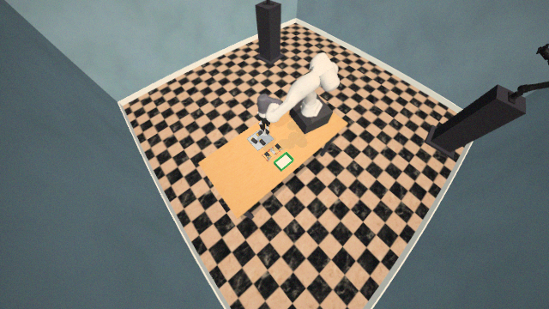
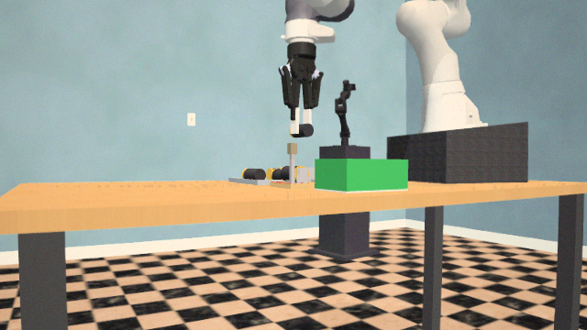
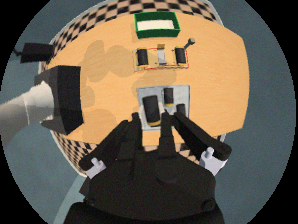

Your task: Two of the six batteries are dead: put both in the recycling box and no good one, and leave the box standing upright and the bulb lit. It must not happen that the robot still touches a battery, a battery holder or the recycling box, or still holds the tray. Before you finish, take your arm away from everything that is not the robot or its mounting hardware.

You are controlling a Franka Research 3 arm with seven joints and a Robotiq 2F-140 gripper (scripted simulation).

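In the exterior view, the recycling box lies below, to the right of and nearer than the jaws. The jaws are clenched on a battery, which is held above the table. Its long axis is roughly level there, black end towards the camera, yellow end away from it. Whether this battery is dead or good cannot be told.

Between the grey tray and the box, the circuit board is set, with two batteries seated on it. If a test is intended, the board is the shorter carry; for disposal, it must be crossed with height to spare. Whether the bulb is lit cannot be made out.

The box is upright on the wooden surface; below is a chequered floor, enclosed by blue-grey walls.
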